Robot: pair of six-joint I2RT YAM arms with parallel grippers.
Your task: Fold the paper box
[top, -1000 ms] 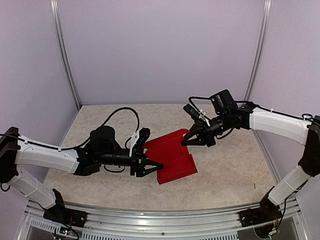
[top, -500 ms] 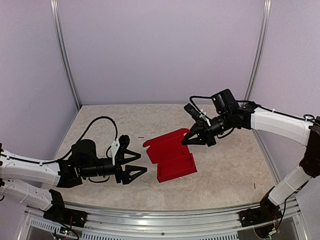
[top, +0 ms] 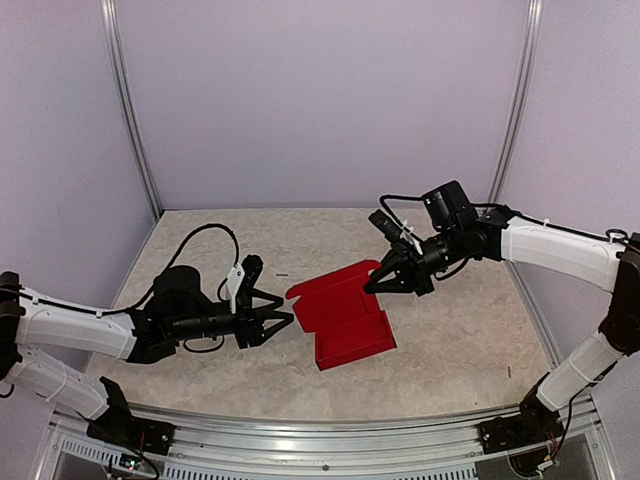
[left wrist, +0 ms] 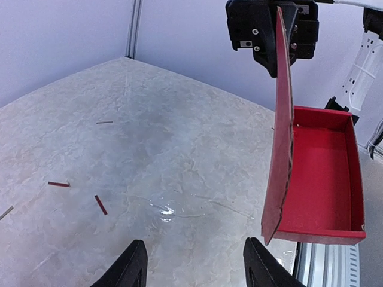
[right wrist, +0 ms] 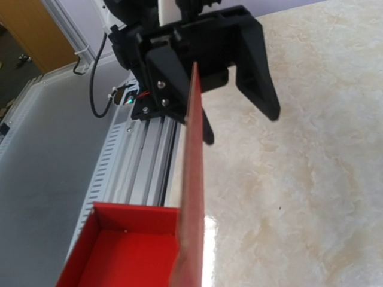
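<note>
Held up in the air over the middle of the pale marbled table [top: 250,392], the bright red thin-card paper box [top: 352,338] was half formed in the top external view. It was a shallow open tray with a lid flap [top: 335,298] rising from its far side. The right gripper [top: 372,285] reached in from 2 o'clock and was pinched tight on the flap's far right corner. The left gripper [top: 278,328] lay at the box's 9 o'clock, just short of the flap's left edge. Its fingers were spread with nothing between them.

From the left wrist camera, the left gripper [left wrist: 194,266] showed only its two black fingertips [left wrist: 128,269] at 6 o'clock, wide apart over bare table [left wrist: 149,119]. The paper box [left wrist: 323,179] stood toward 3 o'clock, its tray open to the camera. The lid flap [left wrist: 281,131] was upright and nearly edge-on. At 12 o'clock the right gripper [left wrist: 272,33] clamped the flap's top edge. A few small red slivers of card [left wrist: 100,204] lay on the table toward 8 o'clock (how many in all was hard to tell).

From the right wrist camera, the lid flap [right wrist: 191,197] ran up from 6 o'clock as a thin red blade. The tray [right wrist: 114,251] sat at 7 o'clock. The left gripper [right wrist: 239,125] faced the camera from 12 o'clock, its fingers parted with nothing between them. Whether they touched the flap could not be told.
</note>
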